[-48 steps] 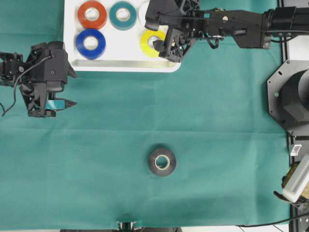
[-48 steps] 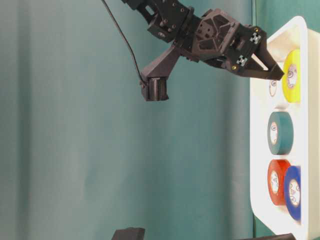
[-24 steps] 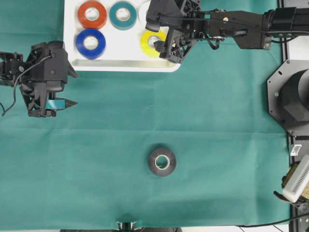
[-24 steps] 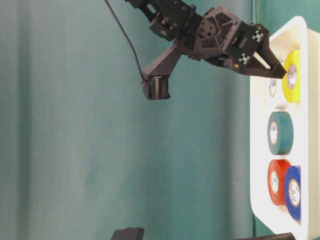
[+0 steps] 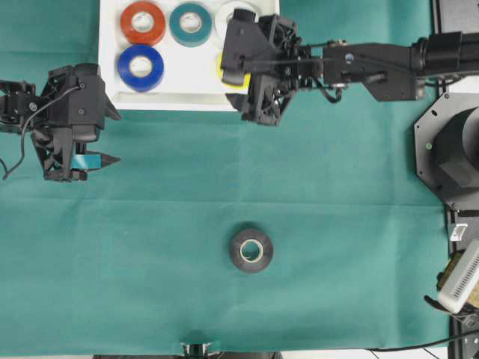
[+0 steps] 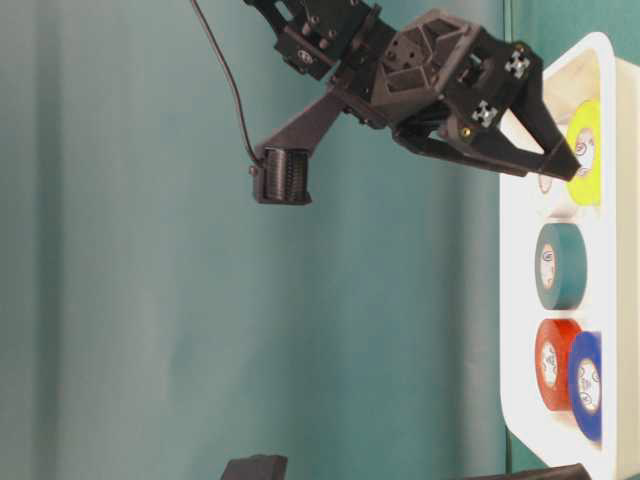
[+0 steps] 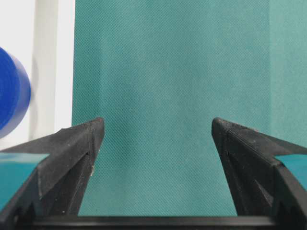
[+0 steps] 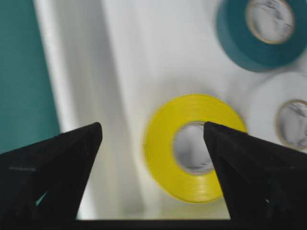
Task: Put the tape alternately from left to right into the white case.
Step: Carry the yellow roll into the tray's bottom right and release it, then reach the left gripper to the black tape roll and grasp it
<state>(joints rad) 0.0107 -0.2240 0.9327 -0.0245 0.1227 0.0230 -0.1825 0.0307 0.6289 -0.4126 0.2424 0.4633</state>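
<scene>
A green cloth [image 5: 329, 247] covers the table. Right of the cloth runs a pale strip of bare surface, where a dark octagonal base plate [image 5: 449, 149] stands. Below that plate, near the cloth's lower right corner, lies a pale ribbed box [image 5: 462, 278] among black cables. At the cloth's bottom edge sits a small dark mount [image 5: 196, 348]. Light is even and soft

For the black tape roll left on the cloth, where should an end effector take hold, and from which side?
Come straight down from above. The black tape roll lies flat on the green cloth with its hole facing up and open space all round, so pinch across the outer rim, or one wall with a finger in the hole.
</scene>
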